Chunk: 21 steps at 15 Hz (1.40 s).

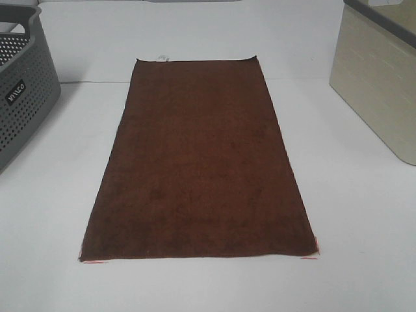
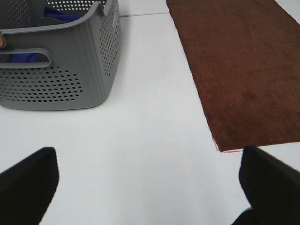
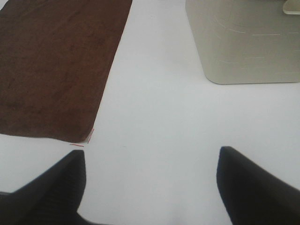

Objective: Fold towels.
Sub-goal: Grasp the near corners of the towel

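The towel (image 1: 198,162) is spread flat on the white desk (image 1: 351,214) between a grey basket (image 1: 23,97) and a beige bin (image 1: 383,78). The left end effector (image 2: 146,161) and right end effector (image 3: 151,157) are held released, empty.

High view: gray basket (image 1: 26,97) cut by left edge, its label (image 1: 14,91) too small to read. Blue cloth (image 2: 58,16) inside, mostly hidden by basket wall. Beige bin (image 1: 380,84) cut at right edge. On towel (image 1: 198,162), tag (image 1: 162,58) tiny, unreadable. Of left end effector (image 2: 147,157) and right end effector (image 3: 152,154), nothing seen; both off-frame.
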Each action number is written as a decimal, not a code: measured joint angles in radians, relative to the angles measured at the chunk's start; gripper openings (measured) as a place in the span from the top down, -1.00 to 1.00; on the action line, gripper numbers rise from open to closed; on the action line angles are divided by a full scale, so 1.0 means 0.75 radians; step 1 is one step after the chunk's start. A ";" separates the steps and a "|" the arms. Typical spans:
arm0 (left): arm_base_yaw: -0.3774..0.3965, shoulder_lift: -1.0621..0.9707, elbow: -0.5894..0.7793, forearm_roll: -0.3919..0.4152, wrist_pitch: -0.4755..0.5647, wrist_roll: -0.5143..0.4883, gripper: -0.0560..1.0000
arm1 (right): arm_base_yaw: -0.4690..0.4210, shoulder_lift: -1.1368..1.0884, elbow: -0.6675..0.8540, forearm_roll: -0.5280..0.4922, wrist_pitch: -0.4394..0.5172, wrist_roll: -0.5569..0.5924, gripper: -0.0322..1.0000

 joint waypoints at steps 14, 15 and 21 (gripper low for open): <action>0.000 0.000 0.000 0.000 0.000 0.000 -0.98 | 0.000 0.000 0.000 0.000 0.000 0.000 -0.48; 0.000 0.000 0.000 0.000 0.000 0.000 -0.98 | 0.000 0.000 0.000 0.000 0.000 0.000 -0.48; 0.000 0.000 0.000 0.000 0.000 0.000 -0.98 | 0.000 0.000 0.000 0.001 0.000 0.000 -0.48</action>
